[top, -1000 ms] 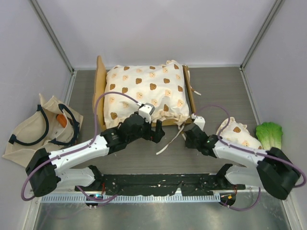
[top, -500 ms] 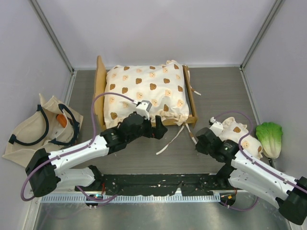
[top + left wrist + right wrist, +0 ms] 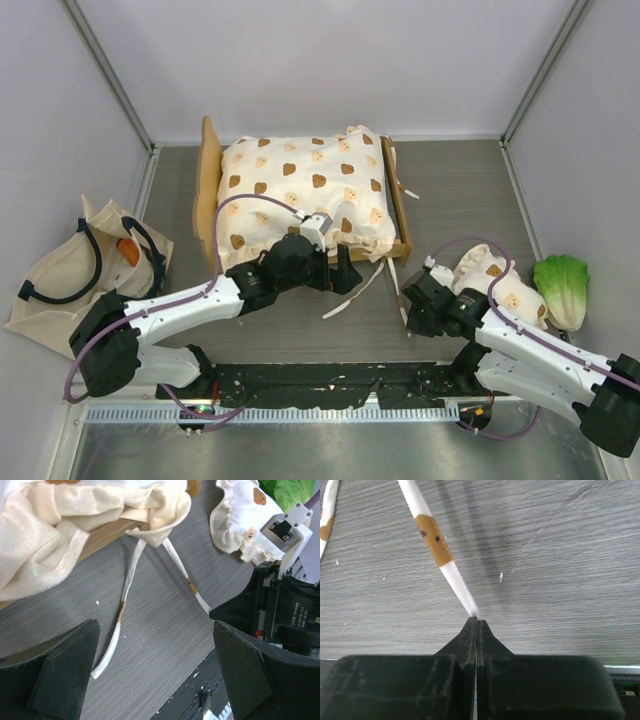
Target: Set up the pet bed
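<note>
Table carries all; bed at far middle, headboard to left; cushion lies on bed, bunched, overhanging near rail; pillow off bed, on table at right; left pincer spread wide over table by bed's near corner, holding nothing; right pincer pressed together, pinching tie at its very tip; we judge thin hold may slip under pull; hard tug may drag cushion off or skew bed

Rear of surface: bed, cushion on it. Tote far left. Lettuce far right, pillow just left of it. My left hand before bed; my right hand at tie end.
</note>
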Controlling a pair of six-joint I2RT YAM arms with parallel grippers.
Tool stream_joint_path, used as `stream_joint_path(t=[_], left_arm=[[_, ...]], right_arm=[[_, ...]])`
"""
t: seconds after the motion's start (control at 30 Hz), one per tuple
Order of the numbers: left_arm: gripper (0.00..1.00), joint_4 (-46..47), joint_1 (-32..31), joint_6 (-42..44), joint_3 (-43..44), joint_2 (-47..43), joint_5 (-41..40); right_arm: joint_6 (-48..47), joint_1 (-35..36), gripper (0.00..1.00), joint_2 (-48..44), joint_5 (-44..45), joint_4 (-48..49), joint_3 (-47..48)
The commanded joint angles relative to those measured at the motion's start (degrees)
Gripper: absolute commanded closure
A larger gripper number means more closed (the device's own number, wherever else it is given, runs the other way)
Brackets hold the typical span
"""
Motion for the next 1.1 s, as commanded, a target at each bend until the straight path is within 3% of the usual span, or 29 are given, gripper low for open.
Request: stream_joint_path(t=[0.0,0.23,0.43,0.87,1.07], left_arm=[[0.00,2.91,-0.15,-0.90,3.50,0.96,4.10],[0.05,3.97,-1.99,-8.62,4.56,6.41,6.92],[0.17,9.59,-5.94,-17.41,4.30,13.17,8.68],[0.33,15.47,-7.62,-26.38,0.00,16.00,6.93],[0.34,18.73,-7.62,-29.81,-1.51,17.23,4.99]], right_arm=[[-1.32,0.58,0.99,-1.60,-3.55,1.23,1.79],[0.69,0.67,0.99,-5.72,-9.11,12.75,-2.16],[5.53,0.67,0.99,-13.02,-10.34,19.88,-5.59],[4.56,0.67,0.99,-16.10,-10.08,18.30,-6.30],[4.48,0.67,0.99,-17.33,-9.90,18.30,-6.38]])
